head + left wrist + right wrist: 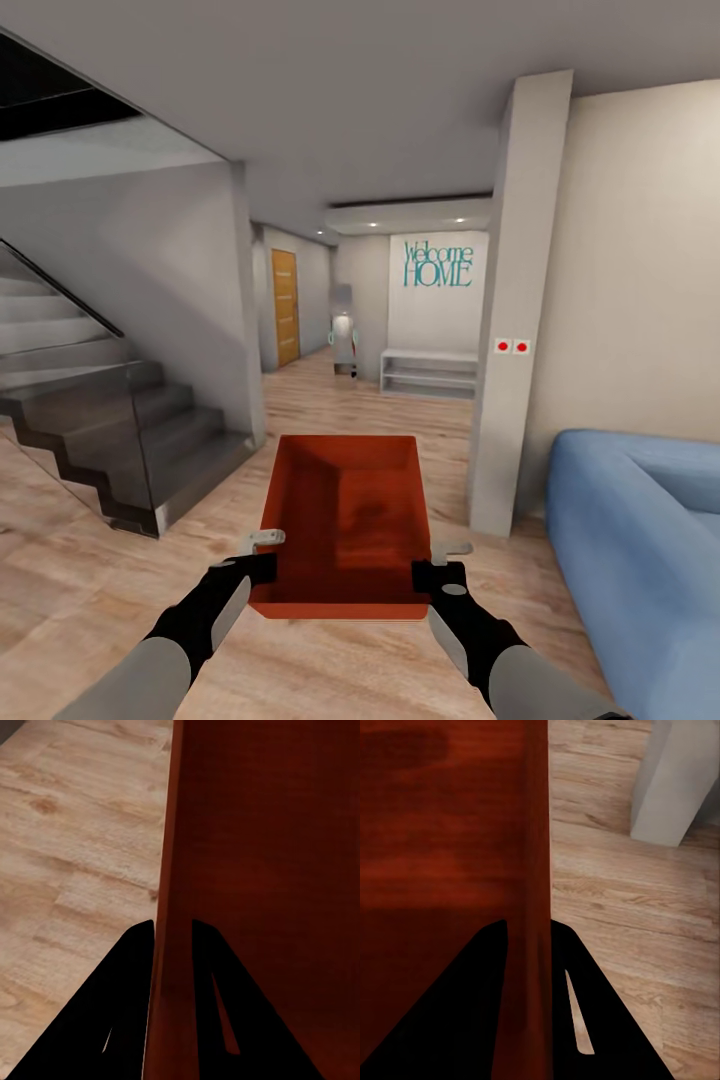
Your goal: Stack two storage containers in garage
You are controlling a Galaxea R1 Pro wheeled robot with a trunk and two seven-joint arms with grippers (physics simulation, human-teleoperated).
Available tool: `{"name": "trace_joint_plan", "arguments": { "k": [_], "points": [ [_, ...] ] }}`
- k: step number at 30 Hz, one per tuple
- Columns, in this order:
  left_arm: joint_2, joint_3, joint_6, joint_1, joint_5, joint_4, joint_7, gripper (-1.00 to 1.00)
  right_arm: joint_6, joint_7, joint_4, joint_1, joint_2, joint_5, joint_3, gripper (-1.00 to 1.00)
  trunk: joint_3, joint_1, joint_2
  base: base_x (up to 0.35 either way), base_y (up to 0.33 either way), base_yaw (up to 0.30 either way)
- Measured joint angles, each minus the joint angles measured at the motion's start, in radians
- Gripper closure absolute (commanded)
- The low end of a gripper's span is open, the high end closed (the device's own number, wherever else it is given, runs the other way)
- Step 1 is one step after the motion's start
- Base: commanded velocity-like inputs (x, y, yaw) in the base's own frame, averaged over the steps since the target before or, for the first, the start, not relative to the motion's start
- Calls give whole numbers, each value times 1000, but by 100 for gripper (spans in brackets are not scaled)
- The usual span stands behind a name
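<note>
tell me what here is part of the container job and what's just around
Part of the job:
- storage container, red-orange, held off the wood floor
- left pincer clamped on its left wall
- right pincer clamped on its right wall

Just around:
- blue sofa
- staircase
- white bench
- Welcome HOME lettering
- wooden door

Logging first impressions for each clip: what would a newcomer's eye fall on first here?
The red-orange storage container, held low at the centre of the head view with the left gripper and right gripper each pinching one side wall. Next comes the teal "Welcome HOME" lettering on the far hallway wall. Then the blue sofa at the right and the dark staircase at the left, over wood plank floor.
</note>
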Motion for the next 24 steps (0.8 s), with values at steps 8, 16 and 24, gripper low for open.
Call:
{"name": "trace_joint_plan", "arguments": {
  "k": [8, 16, 24],
  "points": [
    [2, 0, 0, 0, 0, 0, -3, 100, 0, -2, 0, 0, 1, 0, 1, 100, 0, 0, 0, 321, 0, 0],
    [1, 0, 0, 0, 0, 0, -1, 100, 0, -1, 0, 0, 1, 1, 0, 100, 0, 0, 0, 321, 0, 0],
    [2, -1, 0, 0, 1, -1, -2, 100, 0, -1, 0, 0, 1, 2, -1, 100, 0, 0, 0, 321, 0, 0]
  ]
}}
